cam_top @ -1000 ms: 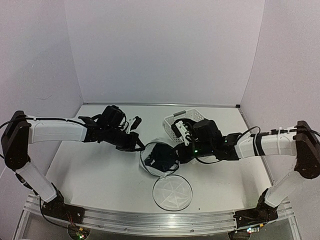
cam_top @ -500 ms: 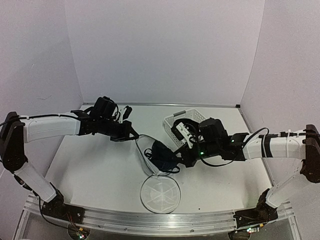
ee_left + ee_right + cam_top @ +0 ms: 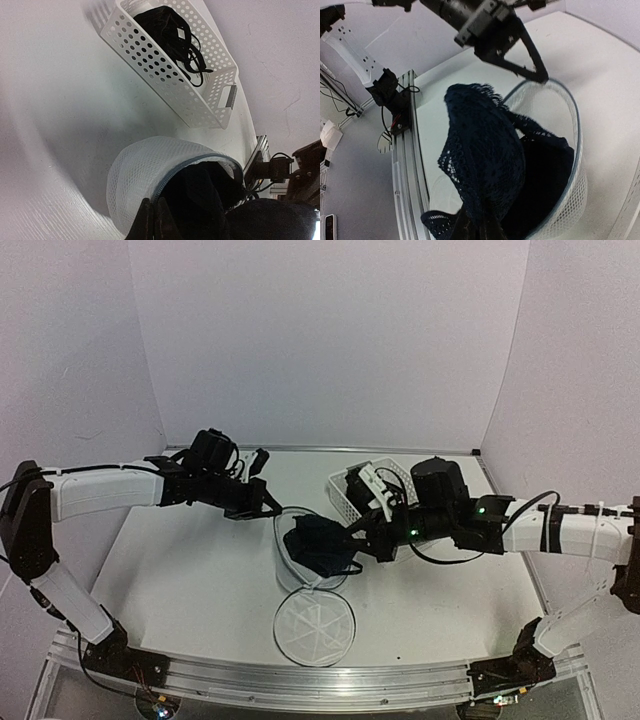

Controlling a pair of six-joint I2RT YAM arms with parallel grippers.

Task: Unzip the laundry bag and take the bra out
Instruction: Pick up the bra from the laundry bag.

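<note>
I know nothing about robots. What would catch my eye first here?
The dark bra at the centre, half out of the white mesh laundry bag, pinched by the right hand. The left hand grips the bag's rim opposite; its round lid lies flat just in front.

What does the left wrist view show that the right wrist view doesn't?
Only the left wrist view: the pierced wall of the white slotted basket and the dark items inside it. Only the right wrist view: the right gripper shut on the bra, holding its lace up over the opening, and the metal rail along the table edge. Both: the laundry bag, unzipped, with the bra partly inside it, and the left gripper pinching its rim.
</note>
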